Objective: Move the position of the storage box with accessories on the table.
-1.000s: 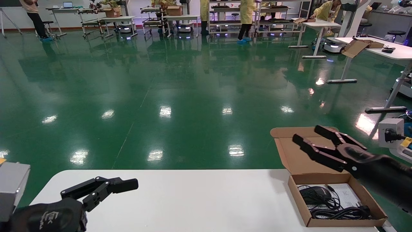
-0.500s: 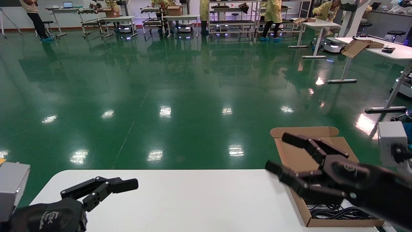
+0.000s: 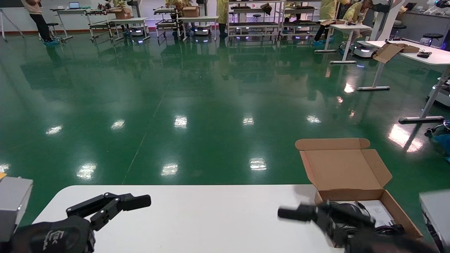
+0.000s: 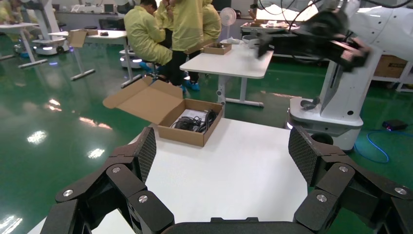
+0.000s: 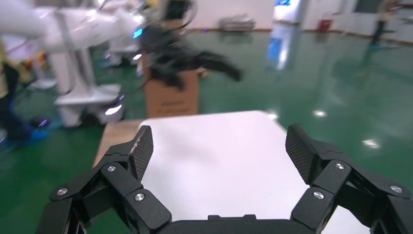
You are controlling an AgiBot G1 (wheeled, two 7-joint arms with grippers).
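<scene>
The storage box (image 3: 404, 218) is a brown cardboard mailer at the right end of the white table (image 3: 211, 218), with its lid (image 3: 346, 168) standing open at the far side. Inside lie a black mouse (image 3: 346, 209), a coiled black cable (image 3: 390, 230) and a white sheet (image 3: 378, 211), partly hidden by my right arm. My right gripper (image 3: 309, 214) is open and empty, above the table by the box's left wall, pointing left; its wrist view (image 5: 219, 146) shows bare tabletop. My left gripper (image 3: 119, 203) is open and empty at the near left; its wrist view (image 4: 221, 146) shows the box (image 4: 187, 131) far across the table.
The table's far edge drops to a green floor (image 3: 175, 105). Other white tables (image 3: 422, 52) with small cartons, racks and people stand far off. Grey camera housings sit at the near left (image 3: 14, 200) and the near right (image 3: 436, 211).
My right gripper has swung to the left, from above the open lid to above the table beside the box. The left arm and the box have not moved.
</scene>
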